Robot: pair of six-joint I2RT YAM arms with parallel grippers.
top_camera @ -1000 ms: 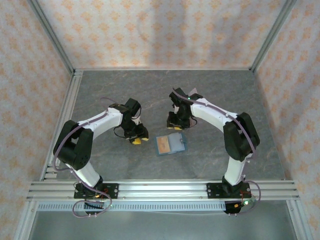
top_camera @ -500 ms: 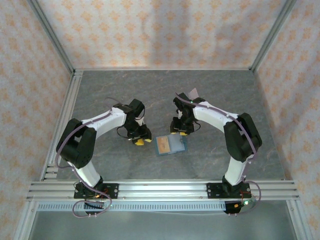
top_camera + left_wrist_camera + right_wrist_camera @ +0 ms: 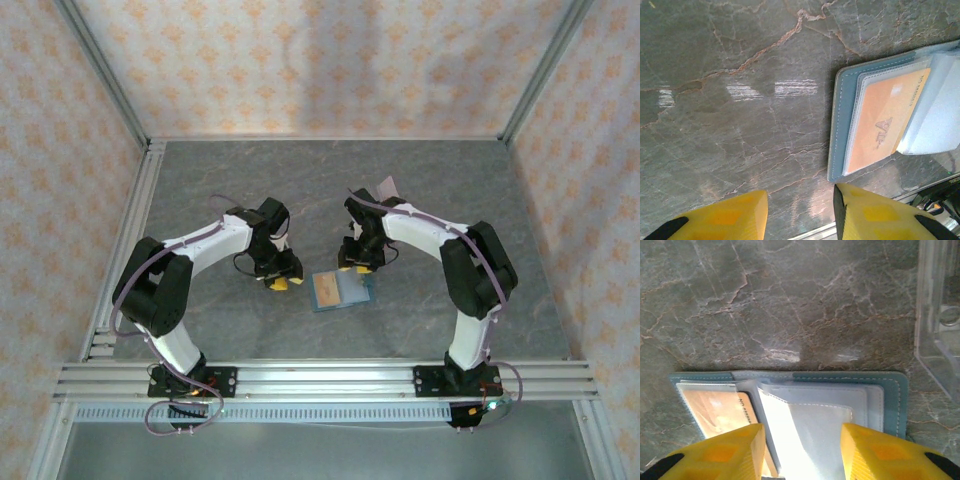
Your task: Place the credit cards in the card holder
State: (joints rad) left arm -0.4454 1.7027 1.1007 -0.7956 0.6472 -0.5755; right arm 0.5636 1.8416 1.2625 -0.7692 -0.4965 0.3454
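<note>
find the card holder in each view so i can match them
top external: card holder just below centre, lying open.
left wrist: card holder on the right side, middle height.
right wrist: card holder across the lower half.
shared landmark: the orange card in its clear pocket.

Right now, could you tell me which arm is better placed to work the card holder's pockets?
Likely the right: the right gripper hangs over the open card holder, fingers straddling a clear pocket leaf. The left gripper hovers over table beside it.
</note>
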